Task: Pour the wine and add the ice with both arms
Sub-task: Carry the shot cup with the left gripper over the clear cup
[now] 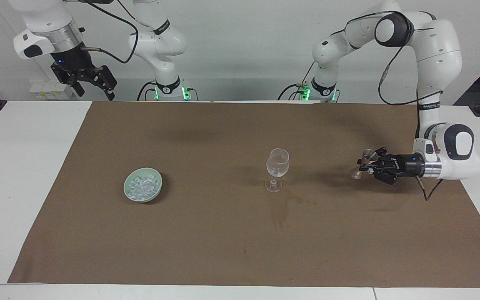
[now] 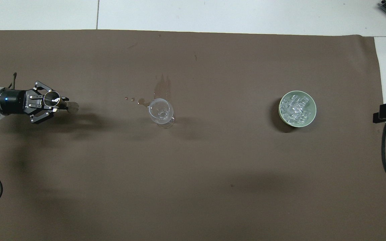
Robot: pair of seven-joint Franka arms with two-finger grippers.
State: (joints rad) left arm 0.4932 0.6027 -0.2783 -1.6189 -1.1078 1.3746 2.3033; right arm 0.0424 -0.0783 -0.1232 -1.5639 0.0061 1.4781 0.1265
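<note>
Left gripper (image 1: pixel 363 166) has its jaws clamped on a small stemmed glass (image 1: pixel 367 157), lifted over the mat at the left arm's end. Carry it level to the wine glass (image 1: pixel 278 163) mid-mat, then tip slowly above its rim. Ice (image 1: pixel 141 186) sits in the green bowl (image 1: pixel 156 189) toward the right arm's end. Right gripper (image 1: pixel 88 80) waits high, jaws spread wide and empty.

The ice (image 1: pixel 141 186) lay heaped in glassy whitish chunks inside the pale green bowl (image 1: pixel 156 192), toward the right arm's end of the brown mat (image 1: pixel 206 241).

The left gripper (image 1: pixel 368 166) hung raised over the mat, clamped on a small stemmed glass (image 1: pixel 358 170); the right gripper (image 1: pixel 94 85) waited high, fingers spread.
</note>
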